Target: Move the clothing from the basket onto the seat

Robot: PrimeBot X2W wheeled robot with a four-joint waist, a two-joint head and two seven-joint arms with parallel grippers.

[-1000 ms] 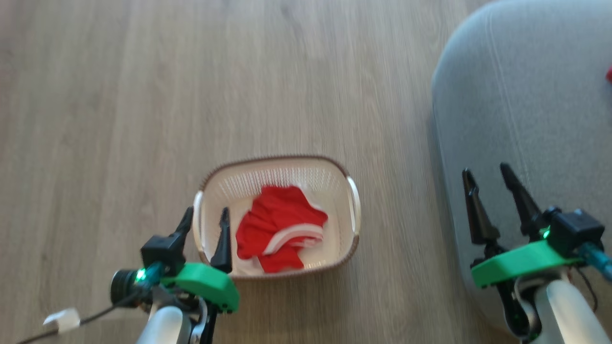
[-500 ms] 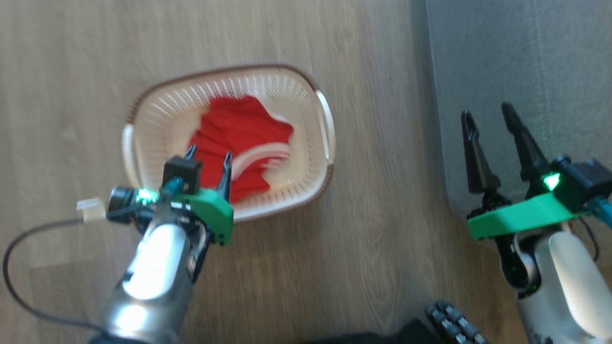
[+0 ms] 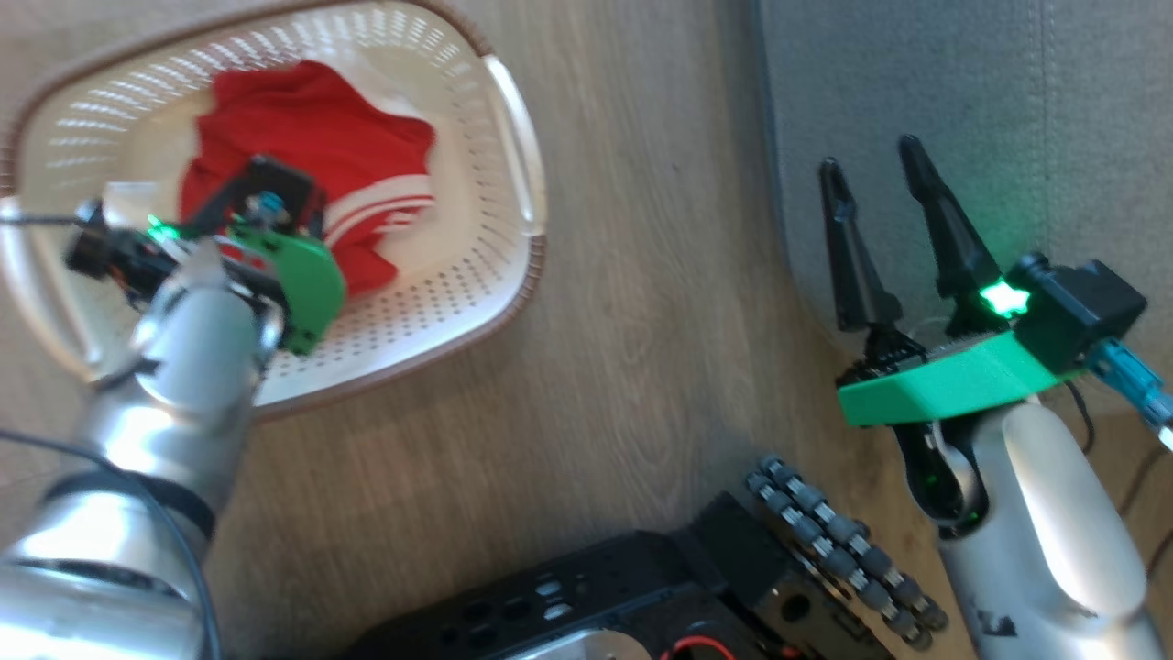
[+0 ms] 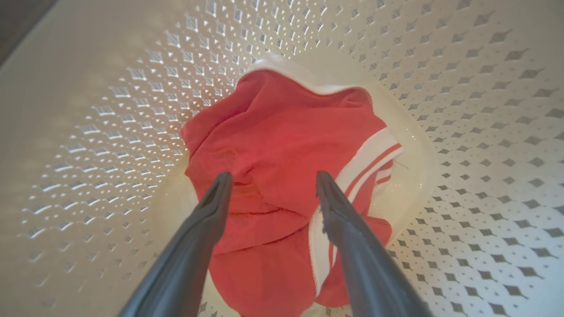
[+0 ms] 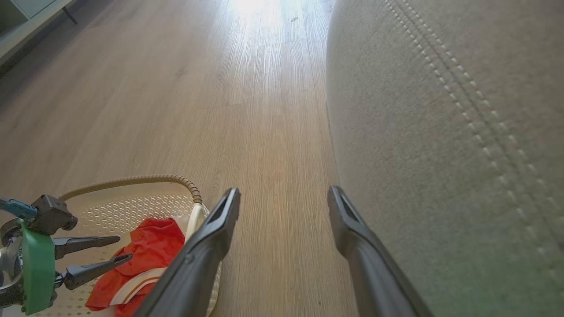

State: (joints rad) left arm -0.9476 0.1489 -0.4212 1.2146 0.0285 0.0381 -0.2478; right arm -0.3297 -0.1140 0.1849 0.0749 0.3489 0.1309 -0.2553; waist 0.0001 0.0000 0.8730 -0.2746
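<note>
The cream basket (image 3: 513, 119) stands on the wooden floor, and red clothing (image 3: 302, 147) with white stripes lies crumpled on its bottom. My left gripper (image 4: 273, 176) is down inside the basket (image 4: 110, 110), open, with its fingertips just above the red clothing (image 4: 282, 132) and nothing between them. In the head view the left wrist hides those fingers. My right gripper (image 3: 869, 154) is open and empty, held above the front edge of the grey seat (image 3: 962, 92). The right wrist view has the right gripper (image 5: 284, 191) between the basket (image 5: 132, 180) and the seat (image 5: 440, 154).
My black base with its roller wheel (image 3: 825, 550) fills the lower middle of the head view. Bare wooden floor (image 3: 641, 275) runs between the basket and the seat. A dark cable trails by my left arm. Pale furniture (image 5: 26, 17) stands far off.
The head camera has tipped down and closer, shifting the whole picture. My left gripper has gone from the basket's near rim down inside, over the clothing. The right gripper stays open by the seat.
</note>
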